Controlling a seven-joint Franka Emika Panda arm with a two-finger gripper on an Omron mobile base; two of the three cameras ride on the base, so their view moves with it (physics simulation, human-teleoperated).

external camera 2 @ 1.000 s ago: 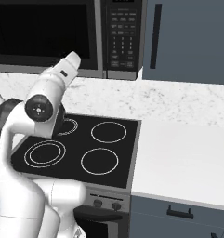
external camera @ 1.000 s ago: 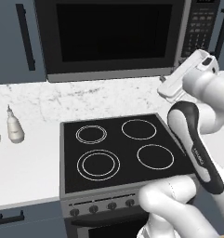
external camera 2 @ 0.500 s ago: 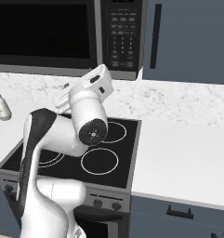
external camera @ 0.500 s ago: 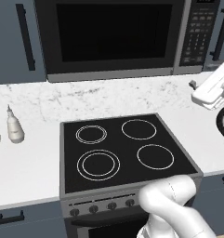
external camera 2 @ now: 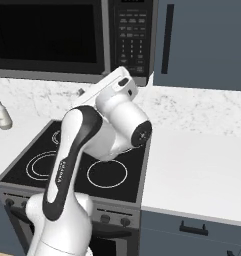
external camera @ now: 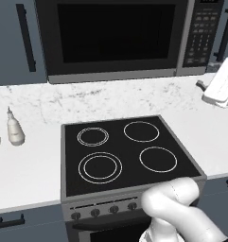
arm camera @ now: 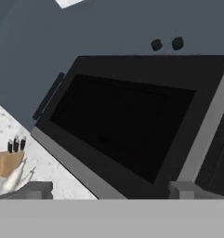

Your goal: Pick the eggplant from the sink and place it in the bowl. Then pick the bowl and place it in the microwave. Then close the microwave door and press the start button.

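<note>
The microwave hangs over the stove, and its door with the black glass window looks shut. The black keypad panel sits at its right end. My gripper is open, its two fingertips wide apart with nothing between them. It faces the door's window from in front of the microwave's right part. The white hand hovers over the counter by the keypad, with the gripper pointing left and up. The eggplant, the sink and the bowl are out of view; nothing shows through the dark glass.
A black stovetop with several ring burners lies below the microwave. Two pale bottles stand on the marble counter to the left, and a knife block is farther left. Dark cabinets flank the microwave. White counter extends right.
My arm has swung rightward across the stove, its elbow now over the stove's right half. The hand has shifted a little right, near the keypad. The microwave door stays shut.
</note>
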